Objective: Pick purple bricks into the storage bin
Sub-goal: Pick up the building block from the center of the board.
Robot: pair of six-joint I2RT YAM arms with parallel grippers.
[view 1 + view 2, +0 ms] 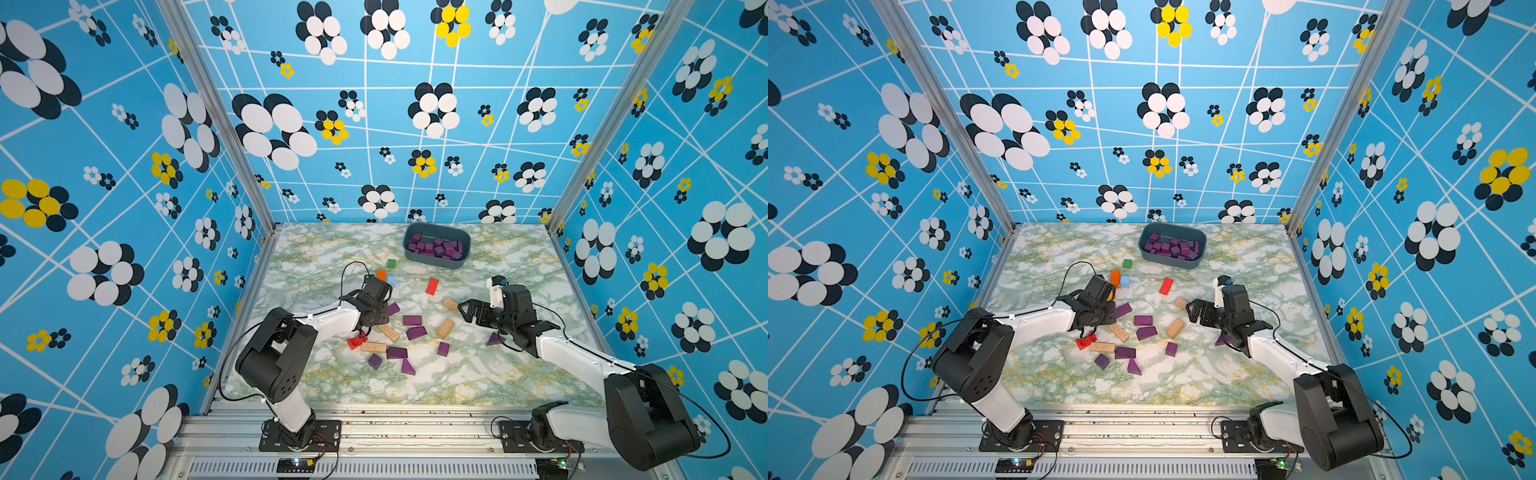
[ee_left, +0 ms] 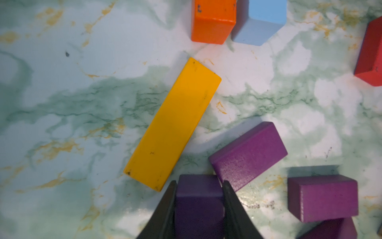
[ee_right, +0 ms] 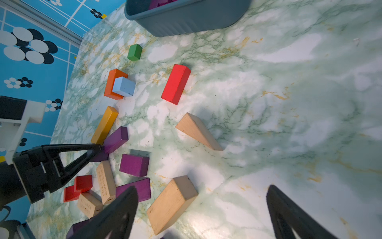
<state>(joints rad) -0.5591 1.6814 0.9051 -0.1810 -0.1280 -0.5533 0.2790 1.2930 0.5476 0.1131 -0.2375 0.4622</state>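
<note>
Right, my left gripper is pinched tight on a dark purple brick, a finger flat against each side. In the left wrist view that brick sits just beside a yellow bar and right up against a second purple bar. I can't tell whether it's off the marbled table or resting on it. In both top views that gripper is left of centre in the frame, mostly hidden under its own wrist. My right gripper hangs right of centre, jaws spread wide with nothing between them and a tan wedge just beside the fingertips. The storage bin sits in the upper middle of the tabletop, near the back wall and well apart from both arms, with a heap of purple bricks inside. Loose purple bricks lie mid-frame between the two arms, mixed in with tan blocks, and one purple wedge is tucked just beside the right arm
</note>
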